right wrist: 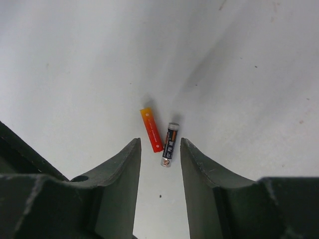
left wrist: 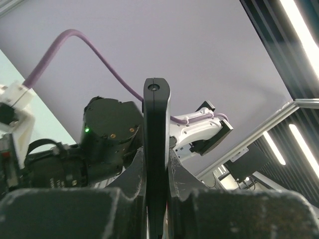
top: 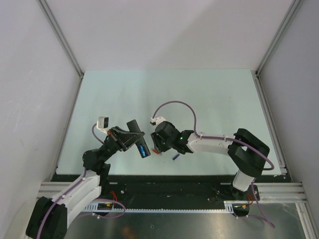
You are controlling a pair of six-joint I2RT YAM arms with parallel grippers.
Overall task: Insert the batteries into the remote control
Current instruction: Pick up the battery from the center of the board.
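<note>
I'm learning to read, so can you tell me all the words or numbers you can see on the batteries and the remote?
No text can be read in any view.
On the black battery: orange print along its side, too small and blurred to read.
On the orange battery: no writing that can be made out.
On the remote: seen edge-on, no writing shows.

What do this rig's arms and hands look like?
The left arm and right arm have white links, black joints and purple cables. The left hand and right hand have dark wedge-shaped fingers; a green light shows on the right wrist.
</note>
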